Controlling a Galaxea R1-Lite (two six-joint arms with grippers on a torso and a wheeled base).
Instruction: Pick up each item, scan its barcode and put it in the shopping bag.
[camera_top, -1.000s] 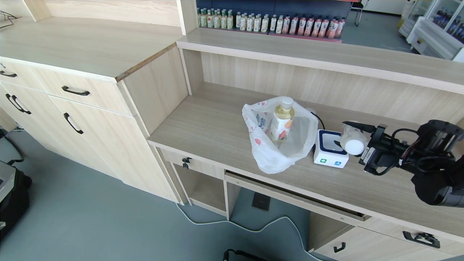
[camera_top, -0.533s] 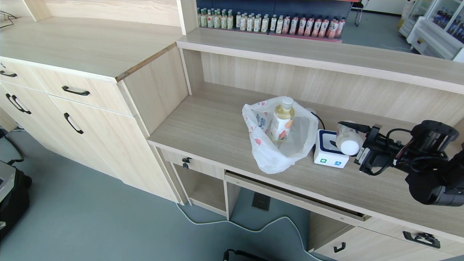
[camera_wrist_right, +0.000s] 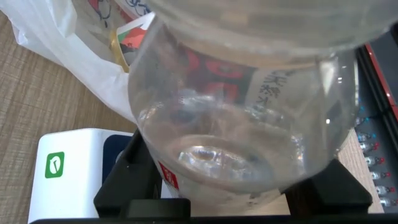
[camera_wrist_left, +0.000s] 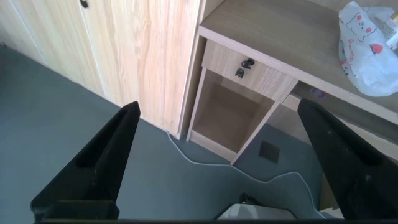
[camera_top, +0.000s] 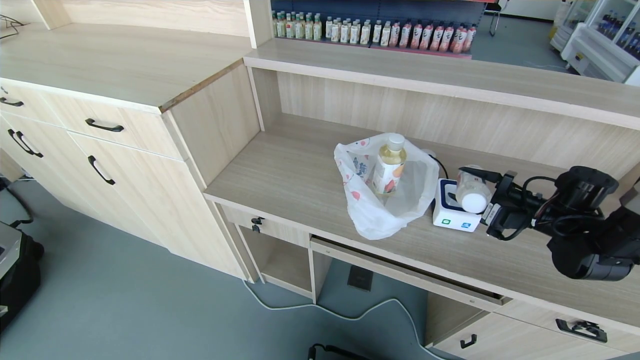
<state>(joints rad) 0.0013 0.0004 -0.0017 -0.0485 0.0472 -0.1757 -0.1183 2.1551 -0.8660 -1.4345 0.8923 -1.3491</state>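
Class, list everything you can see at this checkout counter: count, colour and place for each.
counter: one, light wood
shopping bag: one, white, printed, on the counter
tea bottle: one, yellowish, white cap, upright in the shopping bag
scanner: one, white, dark top, beside the bag
clear bottle: one, held over the scanner
shelf bottles: a row, mixed colours, behind the counter
left gripper: black, open, above the floor
right gripper: black, shut on the clear bottle

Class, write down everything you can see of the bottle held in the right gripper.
The bottle is clear plastic with a red-and-white label. It lies on its side, clamped between the fingers of the right gripper, held over the white scanner and beside the shopping bag, which it does not touch. A pale rounded end faces the head camera. Whether it holds liquid cannot be told.
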